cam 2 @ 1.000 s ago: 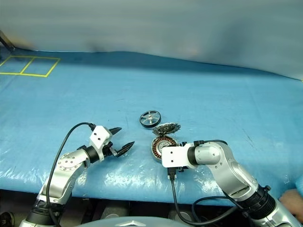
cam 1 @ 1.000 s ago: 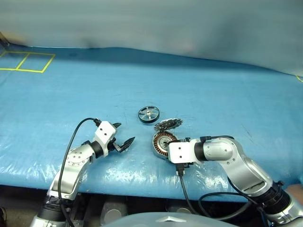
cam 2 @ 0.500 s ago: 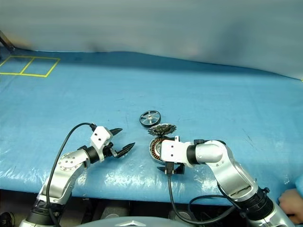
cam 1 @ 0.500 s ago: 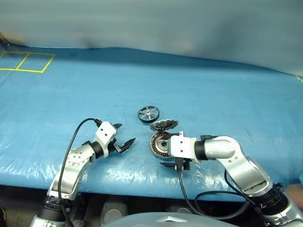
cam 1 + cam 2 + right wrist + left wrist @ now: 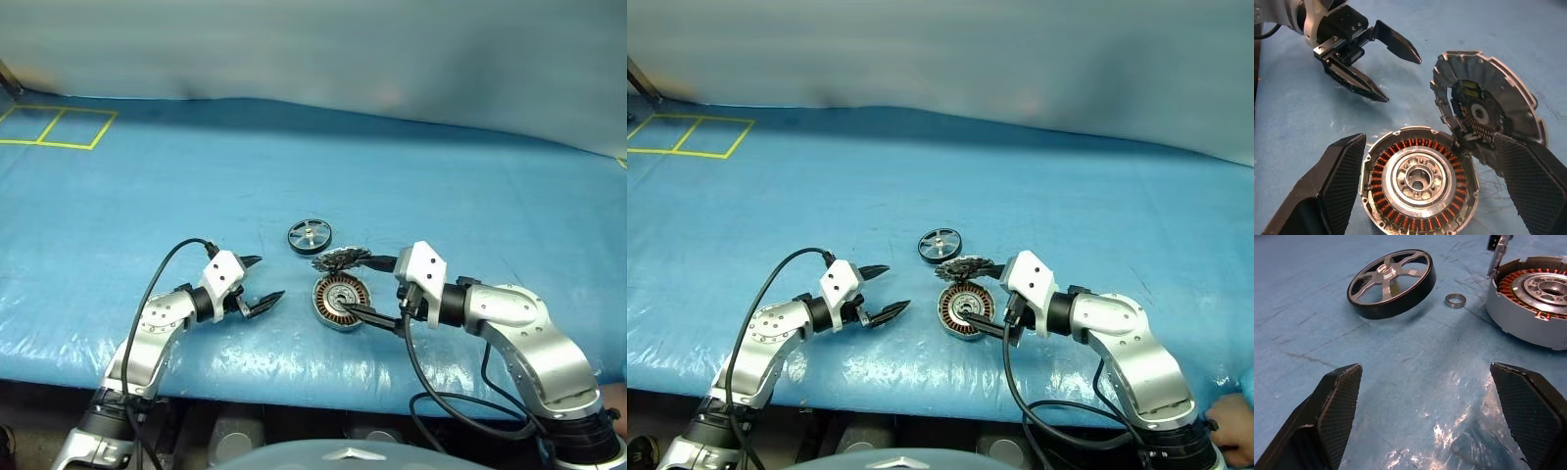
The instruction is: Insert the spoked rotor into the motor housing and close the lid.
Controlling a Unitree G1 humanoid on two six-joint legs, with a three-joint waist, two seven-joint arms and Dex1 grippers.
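**Both grippers wide open around the motor parts**

We saw the left gripper point(image 5: 257, 281) spread wide, holding nothing. The spoked rotor point(image 5: 310, 236) lay farther off. The motor housing point(image 5: 340, 301) sat near centre — the lid point(image 5: 341, 259) tilted at its far edge. The right gripper point(image 5: 375, 289) gaped empty around both.

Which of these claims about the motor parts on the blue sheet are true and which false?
1. The spoked rotor already sits inside the motor housing. False: it lies apart on the blue sheet.
2. The lid is tilted, leaning at the housing's rim. True.
3. The left gripper holds the rotor. False: its fingers are open and empty.
4. A small metal ring lies between rotor and housing. True.
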